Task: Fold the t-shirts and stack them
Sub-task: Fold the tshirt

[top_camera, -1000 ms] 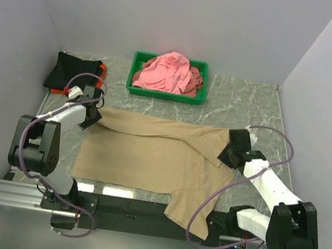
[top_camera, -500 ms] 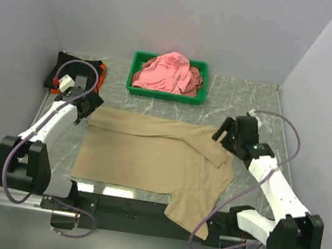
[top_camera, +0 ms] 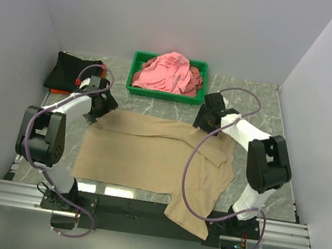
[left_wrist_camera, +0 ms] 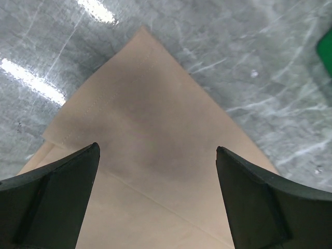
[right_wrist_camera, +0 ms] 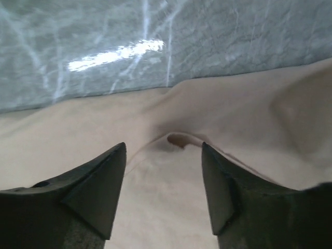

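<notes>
The tan t-shirt (top_camera: 149,153) lies spread on the marble table, its far edge folded over and one sleeve hanging off the near edge. My left gripper (top_camera: 101,107) is open over the shirt's far left corner (left_wrist_camera: 150,119), which shows between its fingers. My right gripper (top_camera: 207,120) is open over the far right part, above a small raised fold (right_wrist_camera: 176,139). Pink t-shirts (top_camera: 169,73) are heaped in the green tray (top_camera: 135,88). A black t-shirt (top_camera: 73,71) with some orange cloth (top_camera: 102,71) under it sits at the far left.
White walls close in the table on three sides. The green tray corner shows at the right edge of the left wrist view (left_wrist_camera: 327,44). Bare marble (top_camera: 281,117) lies to the right of the shirt. Cables loop from both arms.
Both grippers have let go and moved inward along the shirt's far edge, the right one most, from the right side towards the middle. The far edge now lies flat, folded over.
</notes>
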Tool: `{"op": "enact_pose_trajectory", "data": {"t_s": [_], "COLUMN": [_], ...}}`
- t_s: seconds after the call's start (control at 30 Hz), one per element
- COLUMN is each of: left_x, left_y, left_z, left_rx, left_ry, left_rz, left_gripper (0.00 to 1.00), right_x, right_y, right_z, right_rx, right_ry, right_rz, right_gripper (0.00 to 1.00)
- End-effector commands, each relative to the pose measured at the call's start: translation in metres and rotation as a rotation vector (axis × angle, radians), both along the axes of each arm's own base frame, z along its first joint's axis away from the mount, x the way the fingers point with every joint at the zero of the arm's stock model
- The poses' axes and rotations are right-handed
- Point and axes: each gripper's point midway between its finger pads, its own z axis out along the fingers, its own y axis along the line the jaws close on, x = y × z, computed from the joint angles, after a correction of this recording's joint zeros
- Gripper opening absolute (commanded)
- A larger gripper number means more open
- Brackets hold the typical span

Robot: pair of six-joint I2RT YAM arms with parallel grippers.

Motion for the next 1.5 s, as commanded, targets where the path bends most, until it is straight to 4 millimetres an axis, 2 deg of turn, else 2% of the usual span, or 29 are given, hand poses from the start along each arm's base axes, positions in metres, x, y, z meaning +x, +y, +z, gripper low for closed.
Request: {"op": "enact_pose_trajectory", "data": {"t_s": [0.0,0.1,0.33,0.4,0.47,0.53,0.57,0.7,0.87,0.9,0.97,1.0,1.03,1.1,1.17,1.23,1.27,1.33,1.47], "left_x": [0.005,0.002,-0.007,-0.007,-0.008,-0.009,-0.009,-0.01,-0.013,-0.014,-0.015,-0.015,-0.016,-0.017,-0.018,-0.019,-0.02,-0.019,-0.022], "left_y": [-0.001,0.0,0.005,0.005,0.006,0.007,0.008,0.011,0.011,0.012,0.013,0.012,0.013,0.013,0.015,0.017,0.017,0.019,0.021], "left_z": [-0.009,-0.019,-0.032,-0.032,-0.032,-0.032,-0.032,-0.031,-0.03,-0.03,-0.029,-0.029,-0.029,-0.028,-0.026,-0.024,-0.023,-0.021,-0.021], "left_rx": [0.001,0.009,0.014,0.013,0.013,0.02,0.024,0.034,0.033,0.035,0.036,0.036,0.038,0.04,0.049,0.056,0.06,0.063,0.071], "left_ry": [-0.008,0.021,0.052,0.049,0.051,0.054,0.057,0.055,0.053,0.056,0.054,0.054,0.056,0.056,0.057,0.055,0.054,0.053,0.06], "left_rz": [-0.018,-0.017,0.004,0.003,0.005,0.012,0.014,0.027,0.027,0.027,0.032,0.03,0.031,0.032,0.037,0.043,0.044,0.047,0.046], "left_gripper": [0.99,0.99,0.99,0.99,0.99,0.99,0.99,0.99,0.99,0.99,0.99,0.99,0.99,0.99,0.99,0.99,0.99,0.99,0.99], "right_x": [0.012,0.011,-0.002,-0.006,-0.007,-0.01,-0.011,-0.018,-0.041,-0.045,-0.061,-0.07,-0.081,-0.095,-0.111,-0.122,-0.132,-0.14,-0.159], "right_y": [0.005,0.005,0.005,0.006,0.007,0.005,0.004,0.004,0.012,0.014,0.019,0.029,0.031,0.039,0.041,0.05,0.05,0.061,0.068], "right_z": [0.003,-0.006,-0.013,-0.016,-0.015,-0.013,-0.012,-0.006,0.006,0.014,0.01,0.017,0.011,0.015,0.006,0.007,-0.001,-0.002,-0.016], "right_rx": [-0.011,-0.015,-0.008,-0.008,-0.011,-0.023,-0.026,-0.031,-0.024,-0.008,0.016,0.055,0.07,0.105,0.128,0.173,0.177,0.216,0.253], "right_ry": [-0.012,0.004,0.023,0.03,0.026,0.024,0.019,0.015,0.011,-0.003,0.021,0.016,0.036,0.034,0.066,0.073,0.095,0.096,0.134], "right_rz": [-0.01,-0.016,-0.021,-0.019,-0.024,-0.04,-0.04,-0.039,-0.004,0.001,0.006,0.036,0.031,0.045,0.029,0.031,0.031,0.038,0.027], "right_gripper": [0.65,0.53,0.41,0.32,0.27,0.13,0.09,0.0,0.0,0.0,0.0,0.0,0.0,0.0,0.0,0.0,0.0,0.0,0.03]}}
